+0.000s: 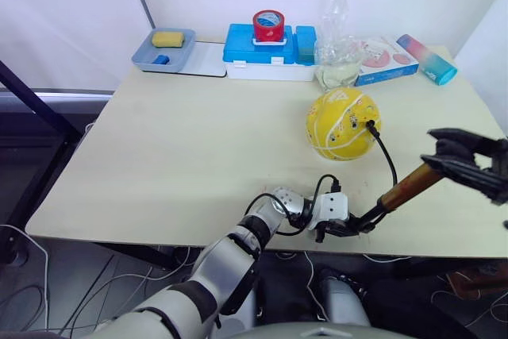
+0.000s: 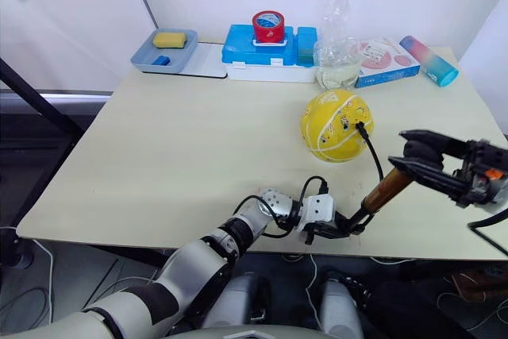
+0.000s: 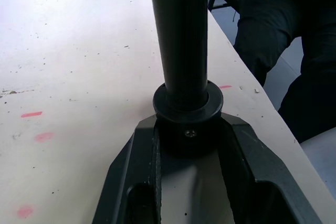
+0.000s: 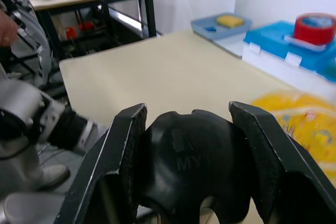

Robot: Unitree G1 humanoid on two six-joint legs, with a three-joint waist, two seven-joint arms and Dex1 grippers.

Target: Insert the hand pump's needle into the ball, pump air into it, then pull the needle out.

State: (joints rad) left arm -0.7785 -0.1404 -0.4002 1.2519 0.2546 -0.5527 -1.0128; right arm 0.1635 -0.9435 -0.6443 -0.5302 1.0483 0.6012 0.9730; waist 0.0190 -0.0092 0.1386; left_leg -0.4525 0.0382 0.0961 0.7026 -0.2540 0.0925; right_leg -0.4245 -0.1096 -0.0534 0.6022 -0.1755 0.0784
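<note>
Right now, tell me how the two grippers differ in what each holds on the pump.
The left gripper clamps the hand pump at its black lower end, low by the table's near edge. The right gripper grips the black handle at the raised upper end. Both are shut on the same tilted pump.

Even, bright diffuse light from overhead; table (image 1: 198, 164) evenly lit, no glare. Soft shadow under the ball (image 1: 343, 124) toward 6 o'clock. Head views sharp, mild bowing at edges. Right wrist view: background blurred, streaked at 3 o'clock. Left wrist view: overexposed at 12 o'clock.
</note>
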